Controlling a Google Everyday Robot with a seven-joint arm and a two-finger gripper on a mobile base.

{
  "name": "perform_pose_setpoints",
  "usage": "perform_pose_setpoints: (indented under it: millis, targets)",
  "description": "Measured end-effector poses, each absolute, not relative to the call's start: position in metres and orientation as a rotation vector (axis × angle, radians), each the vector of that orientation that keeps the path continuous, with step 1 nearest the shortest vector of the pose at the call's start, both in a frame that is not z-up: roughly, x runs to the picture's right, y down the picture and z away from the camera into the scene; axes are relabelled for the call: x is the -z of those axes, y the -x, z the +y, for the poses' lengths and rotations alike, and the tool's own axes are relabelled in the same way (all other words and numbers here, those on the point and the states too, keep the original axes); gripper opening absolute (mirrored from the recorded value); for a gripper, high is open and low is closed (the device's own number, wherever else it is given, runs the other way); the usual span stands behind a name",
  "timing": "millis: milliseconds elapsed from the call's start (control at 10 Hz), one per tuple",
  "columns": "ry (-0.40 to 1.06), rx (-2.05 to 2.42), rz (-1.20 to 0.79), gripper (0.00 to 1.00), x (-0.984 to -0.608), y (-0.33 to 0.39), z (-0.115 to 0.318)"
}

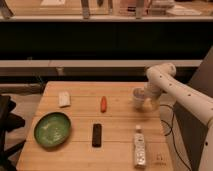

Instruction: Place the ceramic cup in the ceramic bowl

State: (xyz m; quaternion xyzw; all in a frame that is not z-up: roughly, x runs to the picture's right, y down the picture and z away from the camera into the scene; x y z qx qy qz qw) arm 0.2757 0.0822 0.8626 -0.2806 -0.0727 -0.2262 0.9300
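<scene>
Hovering over the wooden table (80, 152), right side: gripper (146, 102), fingers apart, just beside the small plain white ceramic cup (137, 96), nothing clamped. Risk: off-centre closing could topple the cup. A loose hold may slip while crossing to the wide green glazed bowl (52, 129), far left.

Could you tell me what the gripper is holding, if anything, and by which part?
It cannot be told: the gripper is right at the ceramic cup, which stands on the table, but whether it grips the cup is not visible.
</scene>
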Motion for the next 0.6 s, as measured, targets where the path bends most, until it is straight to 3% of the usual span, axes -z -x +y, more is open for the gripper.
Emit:
perform_pose_setpoints:
  millis: [600]
  targets:
    - [0.572,0.491,-0.151,0.73,-0.8656,-0.2786,0.0833]
